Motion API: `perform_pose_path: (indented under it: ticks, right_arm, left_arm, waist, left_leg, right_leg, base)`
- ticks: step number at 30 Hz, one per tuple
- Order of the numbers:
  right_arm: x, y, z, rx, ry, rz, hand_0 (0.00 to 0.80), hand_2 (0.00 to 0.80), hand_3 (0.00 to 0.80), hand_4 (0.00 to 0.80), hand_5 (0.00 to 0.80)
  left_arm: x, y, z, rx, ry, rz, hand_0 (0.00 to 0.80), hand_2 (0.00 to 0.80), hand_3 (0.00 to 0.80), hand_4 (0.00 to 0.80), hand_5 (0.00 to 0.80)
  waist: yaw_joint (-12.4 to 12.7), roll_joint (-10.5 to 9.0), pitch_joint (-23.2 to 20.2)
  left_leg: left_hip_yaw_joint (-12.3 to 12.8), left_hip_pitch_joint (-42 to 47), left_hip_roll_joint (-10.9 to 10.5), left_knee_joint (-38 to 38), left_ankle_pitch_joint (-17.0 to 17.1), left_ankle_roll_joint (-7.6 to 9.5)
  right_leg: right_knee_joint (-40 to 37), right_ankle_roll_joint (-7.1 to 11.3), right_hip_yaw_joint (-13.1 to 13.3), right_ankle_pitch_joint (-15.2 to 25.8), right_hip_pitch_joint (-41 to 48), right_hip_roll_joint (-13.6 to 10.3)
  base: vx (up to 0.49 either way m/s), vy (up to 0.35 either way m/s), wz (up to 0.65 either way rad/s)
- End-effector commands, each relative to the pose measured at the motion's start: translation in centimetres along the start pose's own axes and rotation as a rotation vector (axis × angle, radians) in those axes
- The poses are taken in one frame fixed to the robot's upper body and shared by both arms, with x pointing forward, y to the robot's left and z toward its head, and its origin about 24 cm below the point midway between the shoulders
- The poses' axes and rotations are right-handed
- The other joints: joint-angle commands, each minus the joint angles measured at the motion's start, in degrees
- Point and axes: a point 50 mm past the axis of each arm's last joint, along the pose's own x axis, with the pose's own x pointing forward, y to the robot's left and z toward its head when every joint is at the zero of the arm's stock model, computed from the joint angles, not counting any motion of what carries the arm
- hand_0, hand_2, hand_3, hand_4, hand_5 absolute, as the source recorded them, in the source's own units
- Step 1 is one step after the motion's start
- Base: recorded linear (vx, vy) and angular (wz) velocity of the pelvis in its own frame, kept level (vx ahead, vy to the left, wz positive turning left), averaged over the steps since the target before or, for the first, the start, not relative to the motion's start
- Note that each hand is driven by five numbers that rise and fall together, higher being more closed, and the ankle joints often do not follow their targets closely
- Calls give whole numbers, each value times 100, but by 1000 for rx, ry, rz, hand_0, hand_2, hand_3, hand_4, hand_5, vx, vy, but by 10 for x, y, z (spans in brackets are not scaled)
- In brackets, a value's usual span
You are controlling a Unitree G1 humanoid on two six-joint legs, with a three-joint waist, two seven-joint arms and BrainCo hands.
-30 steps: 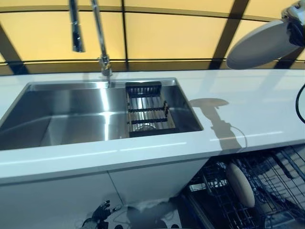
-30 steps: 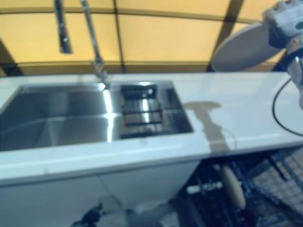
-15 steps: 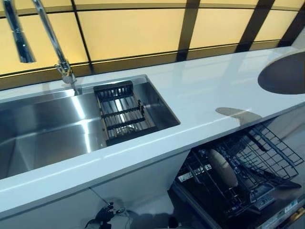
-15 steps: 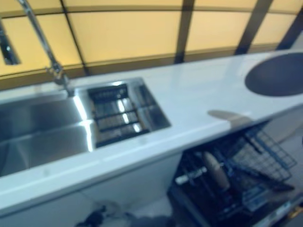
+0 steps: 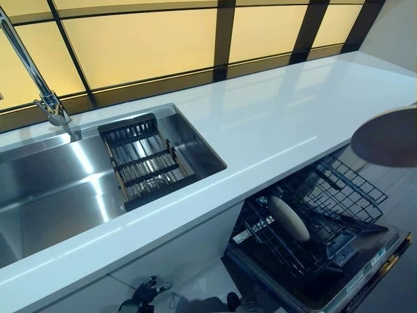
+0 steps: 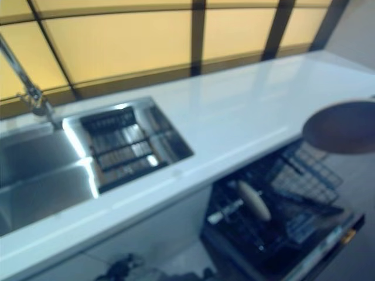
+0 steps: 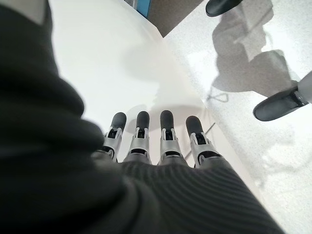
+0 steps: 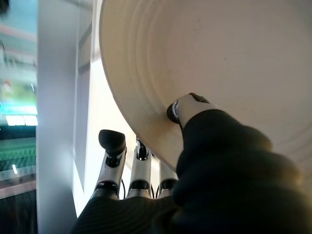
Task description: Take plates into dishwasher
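Note:
My right hand (image 8: 195,156) is shut on a pale round plate (image 8: 219,58), thumb on its face and fingers behind its rim. In the eye views this plate (image 5: 386,137) hangs at the right edge, past the counter's front and above the open dishwasher rack (image 5: 339,189). The hand itself is out of the eye views. Another pale plate (image 5: 288,218) stands on edge in the rack's left part. My left hand (image 7: 156,141) hangs low beside a white cabinet front, fingers straight and empty.
A white counter (image 5: 273,117) runs across, with a steel sink (image 5: 52,195) on the left holding a black drain basket (image 5: 143,163) under a faucet (image 5: 45,101). The dishwasher door (image 5: 365,267) lies open below the rack.
The camera has swung right and down. The plate has come from high over the counter's back to lower, in front of the counter, over the dishwasher rack.

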Motion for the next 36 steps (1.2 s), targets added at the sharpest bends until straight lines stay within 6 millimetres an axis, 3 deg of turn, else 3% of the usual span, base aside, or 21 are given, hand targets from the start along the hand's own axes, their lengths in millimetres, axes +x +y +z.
perform_pose_path:
  ticks: [1, 8, 15, 23, 36]
  right_arm:
    - [3, -10, -4, 140, 90, -53, 800, 800, 800, 800, 800]
    - [7, 30, 2, 188, 179, 64, 800, 800, 800, 800, 800]
    - [19, 49, 11, 138, 285, -3, 800, 800, 800, 800, 800]
    - [21, 87, 11, 61, 418, 12, 800, 800, 800, 800, 800]
    - [20, 99, -15, -59, 565, 126, 800, 800, 800, 800, 800]
  left_arm:
    - [3, 14, 14, 50, -39, 41, 0, 0, 0, 0, 0]
    - [6, 5, 17, 44, -44, 31, 0, 0, 0, 0, 0]
    - [9, -2, 25, 54, -53, 10, 0, 0, 0, 0, 0]
    - [11, -12, 30, 72, -54, -25, 0, 0, 0, 0, 0]
    - [12, -4, 40, 110, -73, -38, 0, 0, 0, 0, 0]
  waist:
    - [144, -219, 116]
    - [178, -172, 154]
    - [332, -106, 200]
    - [589, 0, 239]
    - [839, 114, 314]
  left_leg:
    - [-225, 238, -238, 25, -390, 388]
    - [-180, 283, -237, 25, -386, 385]
    - [-233, 280, -250, 25, -387, 388]
    - [-407, 205, -264, 25, -355, 380]
    - [-629, 53, -318, 25, -286, 362]
  right_leg:
    - [19, 17, -192, 146, -37, 401]
    - [19, -14, -206, 158, -7, 390]
    - [19, -15, -276, 159, 5, 350]
    - [19, -29, -410, 145, 19, 290]
    - [19, -24, -606, 165, -43, 202]
  base:
    - [0, 0, 0]
    - [0, 0, 0]
    - [0, 0, 0]
    - [1, 13, 1]
    - [-8, -21, 9]
